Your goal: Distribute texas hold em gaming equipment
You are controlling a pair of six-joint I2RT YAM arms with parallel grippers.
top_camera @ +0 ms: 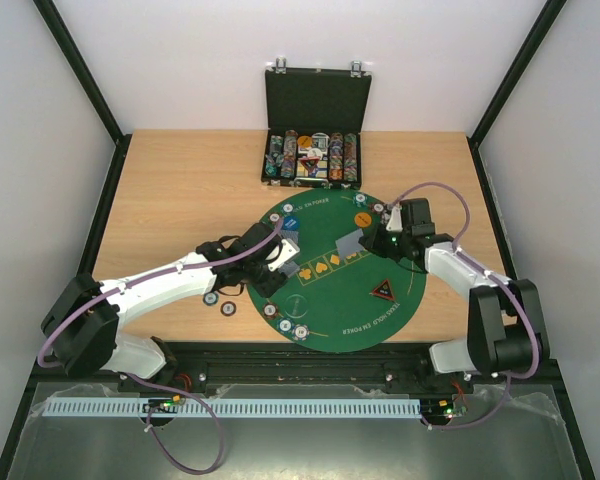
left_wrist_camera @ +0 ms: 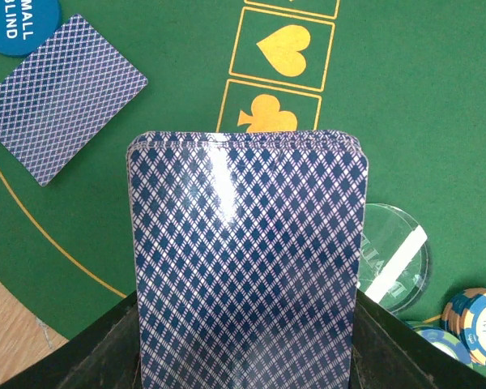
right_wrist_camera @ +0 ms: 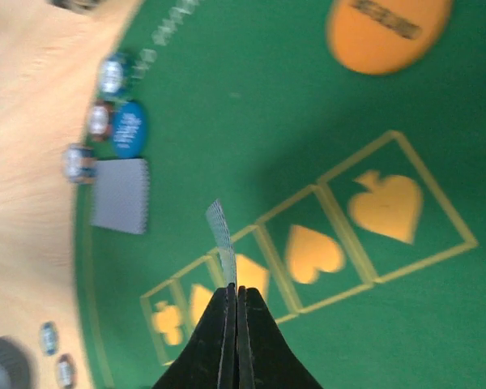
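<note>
left jaws gripping deck [left_wrist_camera: 247, 259], right jaws card [right_wrist_camera: 222, 233]

a light wooden table [top_camera: 180, 190] fills the middle of the frame. a round green poker mat [top_camera: 325, 300] lies on it right of centre, an open black case [top_camera: 312, 100] at upper centre, and two chips [top_camera: 228, 307] on bare wood just left of the mat.

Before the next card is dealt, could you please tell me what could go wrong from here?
The right tool pinches a single card by one edge, and it curls; it may slip or land askew. The deck in the left tool looks slightly fanned at the top, so cards might slide out near the chips.
</note>
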